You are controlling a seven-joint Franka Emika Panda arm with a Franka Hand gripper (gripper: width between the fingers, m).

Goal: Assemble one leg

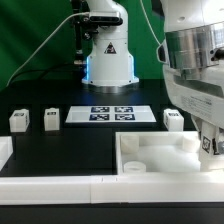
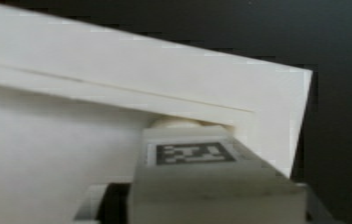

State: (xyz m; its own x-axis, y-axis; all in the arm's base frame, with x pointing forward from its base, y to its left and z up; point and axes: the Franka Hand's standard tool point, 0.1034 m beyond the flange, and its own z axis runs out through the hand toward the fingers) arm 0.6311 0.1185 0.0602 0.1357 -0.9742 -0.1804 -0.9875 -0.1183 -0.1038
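Landmark = white tray piece, w/ raised rim, lying on the black table at the front.

Nearest the exterior cam: tray's front rim, w/ black table visible below it. At the tray's corner on the exterior view's right, the end effector hangs low over the rim; arm body fills the upper part of that side and is cropped by the frame edge.

Wrist view: a leg sits betw. the grey fingers, its tagged face toward the cam, pressed right against the tray's rim corner. So end effector is narrow, clamped on that leg. Only the tag face and a bit of white top show; the rest of its body is hidden by the fingers, so its long axis can't be read. In the exterior view this leg is seen at the fingers, its tag visible.

Behind the tray, further back on the table: 3 loose legs, upright blocks, white, b/w tag faces toward the cam. 2 lie beyond the tray's far corner on the exterior view's left, near each other; 1 just behind the tray's far rim, close to the arm.

Marker board lies flat betw. them, behind the tray, 4 tags on it.

Farthest: robot base, w/ blue glow at its foot, green backdrop behind.
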